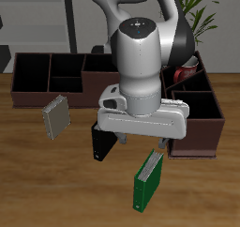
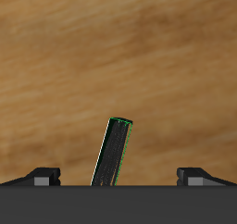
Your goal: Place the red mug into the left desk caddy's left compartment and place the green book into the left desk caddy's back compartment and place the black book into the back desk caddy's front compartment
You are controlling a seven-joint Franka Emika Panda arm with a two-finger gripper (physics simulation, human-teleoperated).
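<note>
1. Exterior view: the gripper (image 1: 141,137) hangs above the table (image 1: 56,189), its fingers spread apart and holding nothing.
2. The green book (image 1: 146,181) stands upright near the front edge, just below the gripper.
3. The black book (image 1: 101,143) stands beside it, farther back.
4. The red mug (image 1: 184,73) sits in the right desk caddy (image 1: 202,128).
5. The wrist view shows the green book (image 2: 113,154) between the fingertips.

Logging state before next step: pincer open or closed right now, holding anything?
Pincer: open and holding nothing; the fingers stand wide apart, with the green book upright on the table between and below them.
</note>
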